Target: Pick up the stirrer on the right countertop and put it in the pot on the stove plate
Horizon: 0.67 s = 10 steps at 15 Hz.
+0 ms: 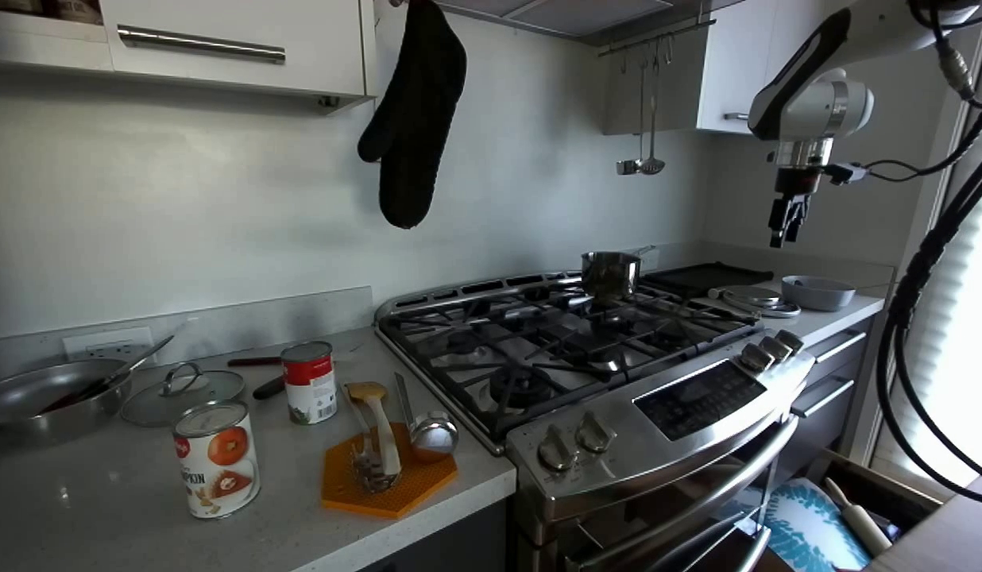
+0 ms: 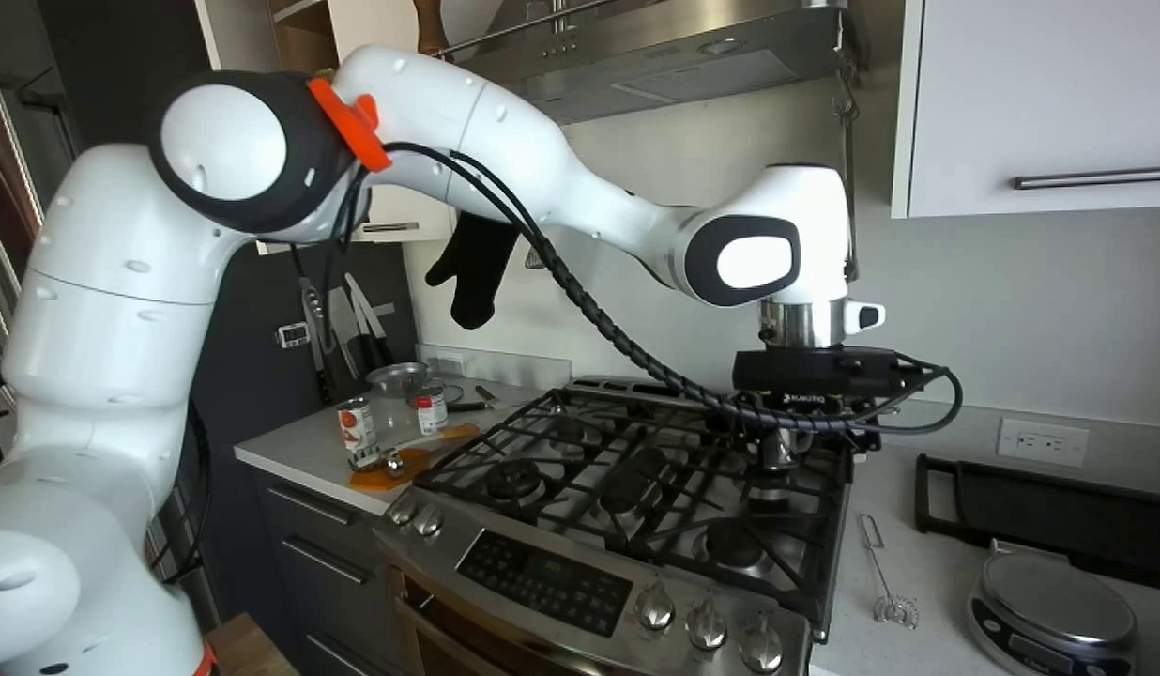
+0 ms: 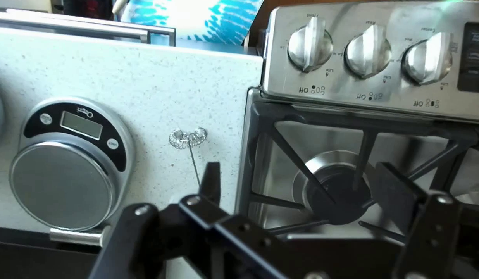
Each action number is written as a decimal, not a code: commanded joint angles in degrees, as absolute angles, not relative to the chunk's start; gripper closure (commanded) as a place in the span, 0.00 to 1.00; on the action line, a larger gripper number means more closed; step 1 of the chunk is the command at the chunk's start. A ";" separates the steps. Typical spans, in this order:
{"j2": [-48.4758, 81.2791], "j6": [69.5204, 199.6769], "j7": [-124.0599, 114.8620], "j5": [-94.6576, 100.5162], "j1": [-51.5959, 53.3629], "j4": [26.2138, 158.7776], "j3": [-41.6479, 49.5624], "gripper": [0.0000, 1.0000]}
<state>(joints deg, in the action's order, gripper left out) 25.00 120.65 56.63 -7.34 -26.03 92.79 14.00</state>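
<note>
Your fingers [image 3: 394, 193] stand apart, in the wrist view partly hiding the stirrer [image 3: 188, 138], which lies on the surface [image 3: 158, 85] beside the stove plate [image 3: 355, 122]. In an exterior view the pot [image 2: 779, 451] is partly blocked.

This is a kitchen. It has a stove [image 1: 570, 342] with a shiny pot [image 1: 610, 276] on it, a black oven mitt [image 1: 418, 119] hanging up, and a food can [image 1: 217, 461] on the bench [image 1: 86, 496].

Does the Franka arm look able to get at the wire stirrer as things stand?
Probably yes: the jaws are open, and the wire stirrer lies uncovered on the right countertop, between the stove plate and the digital scale, touching neither.
</note>
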 commanded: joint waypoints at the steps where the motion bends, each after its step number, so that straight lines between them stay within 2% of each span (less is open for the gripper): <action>1: 33.08 117.14 63.18 -9.42 -30.38 83.75 10.93 0.00; 6: 40.33 117.24 68.41 -8.56 -33.02 76.28 8.80 0.00; 7: 37.01 119.04 65.90 -7.53 -31.75 80.67 9.49 0.00; 10: 39.52 118.86 66.51 -7.43 -32.42 77.93 8.94 0.00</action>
